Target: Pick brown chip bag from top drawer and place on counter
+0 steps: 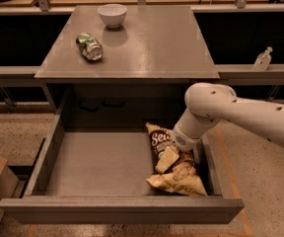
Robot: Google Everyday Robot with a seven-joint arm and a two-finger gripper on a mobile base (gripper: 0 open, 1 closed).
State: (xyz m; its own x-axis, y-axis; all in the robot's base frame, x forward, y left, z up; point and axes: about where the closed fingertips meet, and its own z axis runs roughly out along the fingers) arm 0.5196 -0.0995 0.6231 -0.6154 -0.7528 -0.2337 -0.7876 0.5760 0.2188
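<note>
Grey and plain, the front panel of the drawer (117, 209) stood nearest, with the drawer open below the counter and its flat floor bare on the left. Against its right wall lay the bag (176, 179), dark brown with tan crinkled ends, one end toward the front panel and the lettered end toward the back. The gripper (168, 158) was down inside the drawer on the middle of the bag, hung from the pale arm (240, 115) that reached in from the right. It looked to be touching the bag, but whether it had clamped on or merely rested there could not be told, since the arm covered much of it. The step in hand appeared to be the grasp itself: the bag lay on the drawer floor, not lifted. The next move would call for a sure hold on the crinkly film, then a lift clear of the right wall and of the counter's front edge before carrying the bag over the top. Beyond, the counter (152, 48) offered room at its centre and right — a crushed can (89, 46) lay at its left and a white bowl (112, 15) stood behind that, near the far edge.
</note>
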